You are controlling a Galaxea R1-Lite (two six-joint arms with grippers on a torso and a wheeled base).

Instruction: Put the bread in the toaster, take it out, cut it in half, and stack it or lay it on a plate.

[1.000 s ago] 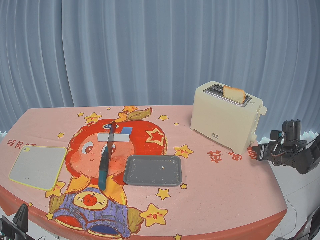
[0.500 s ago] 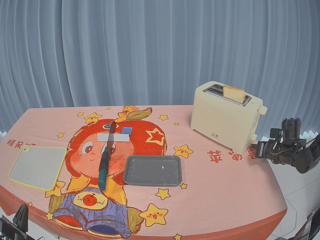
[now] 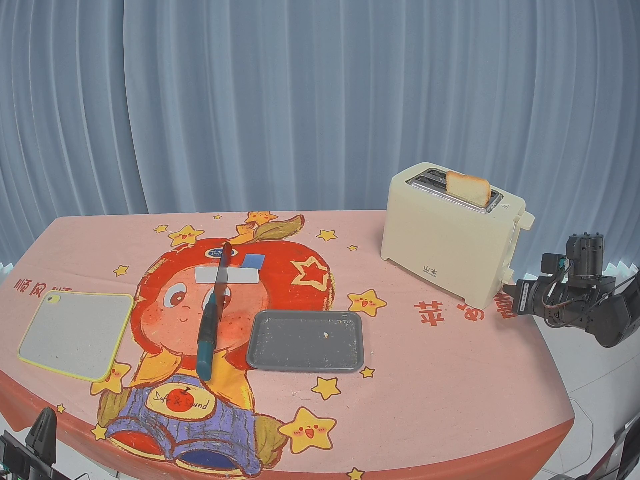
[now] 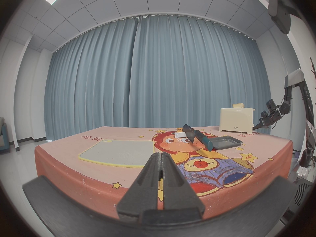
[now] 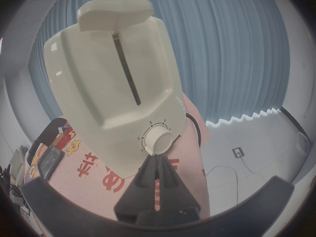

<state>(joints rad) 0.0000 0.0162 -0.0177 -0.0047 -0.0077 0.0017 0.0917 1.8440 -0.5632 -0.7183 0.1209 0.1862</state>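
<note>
A cream toaster [image 3: 448, 238] stands at the table's right rear, with a slice of bread [image 3: 469, 188] sticking up out of its nearer slot. In the right wrist view its lever [image 5: 115, 14] sits at the top of its track, above a dial [image 5: 158, 141]. My right gripper [image 5: 157, 160] is shut and empty, its tips just short of the dial at the toaster's end [image 3: 505, 293]. Just off the table's front left edge my left gripper [image 4: 161, 158] is shut and empty. A dark grey tray [image 3: 307, 340] lies mid-table with a teal-handled knife [image 3: 212, 315] beside it.
A pale cutting board [image 3: 75, 333] with a yellow rim lies at the front left. The knife's blade rests across a small white block [image 3: 227, 275] next to a blue tag [image 3: 253, 261]. The toaster's cord [image 5: 197, 129] runs off the table's right side.
My right gripper has crept slightly up and closer to the toaster's end. Everything else stays where it was.
</note>
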